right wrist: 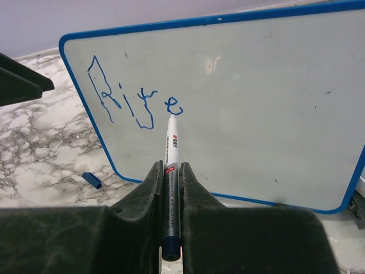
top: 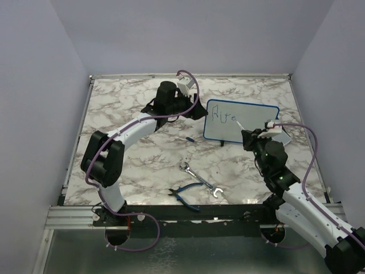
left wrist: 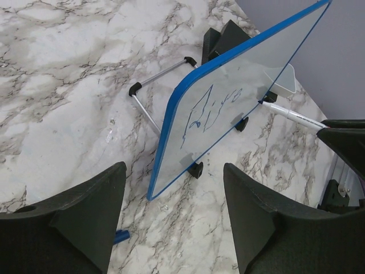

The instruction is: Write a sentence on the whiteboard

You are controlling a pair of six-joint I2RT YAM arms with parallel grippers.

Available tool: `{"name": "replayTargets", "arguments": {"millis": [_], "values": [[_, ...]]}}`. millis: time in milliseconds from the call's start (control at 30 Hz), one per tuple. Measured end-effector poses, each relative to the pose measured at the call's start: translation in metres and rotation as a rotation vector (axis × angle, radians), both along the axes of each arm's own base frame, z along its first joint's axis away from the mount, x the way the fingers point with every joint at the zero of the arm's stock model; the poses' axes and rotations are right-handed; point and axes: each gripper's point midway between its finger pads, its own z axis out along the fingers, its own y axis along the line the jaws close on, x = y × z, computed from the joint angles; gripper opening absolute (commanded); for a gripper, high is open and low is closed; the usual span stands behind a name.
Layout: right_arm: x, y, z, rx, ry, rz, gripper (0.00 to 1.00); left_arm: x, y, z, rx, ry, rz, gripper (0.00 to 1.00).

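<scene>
Right claw (right wrist: pixel 170 188) clamped narrow on the marker (right wrist: pixel 171 165), barrel lying along the slot between the fingers, tip touching the whiteboard (right wrist: pixel 268 114) just under the last letter.

The sentence (right wrist: pixel 134 103) so far: one short blue line, roughly "Rite", at the board's 10 o'clock corner. Most of the board is blank, so the task looks early.

Whiteboard stands tilted back on a thin wire stand (left wrist: pixel 162 85), at about 1 o'clock on the surface (top: pixel 142 165).

Left claw (left wrist: pixel 174 171) wide, holding nothing, at 9 o'clock of the board, near its edge but apart from it.

Risks, as I judge them:
- Nothing braces the board. Too much push from the tip could slide it or fold it back on the stand.
- Too little push gives broken strokes.
- The grip is far back on the barrel, so a sideways drag could twist the marker in the claw.

Surface is grey-veined marble pattern. Small blue cap (top: pixel 190 138) lies at the board's 8 o'clock; a wrench (top: pixel 199 180) and blue-handled pliers (top: pixel 183 197) sit near 6 o'clock, well apart from the board. Plain pale lilac walls (top: pixel 171 34) on three sides; a metal rail (top: pixel 68 217) runs along the near edge.
</scene>
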Motion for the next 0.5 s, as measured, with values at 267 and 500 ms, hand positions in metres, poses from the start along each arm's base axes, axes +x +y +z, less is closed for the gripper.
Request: {"name": "replayTargets", "arguments": {"millis": [267, 500], "values": [[-0.0027, -0.0058, 0.0006, 0.022, 0.004, -0.031, 0.01, -0.0031, 0.0030, 0.0001, 0.003, 0.001, 0.007, 0.70], [-0.0032, -0.0066, -0.0044, 0.020, 0.013, -0.034, 0.01, -0.0033, 0.0032, -0.0005, 0.003, 0.002, 0.007, 0.68]]}}
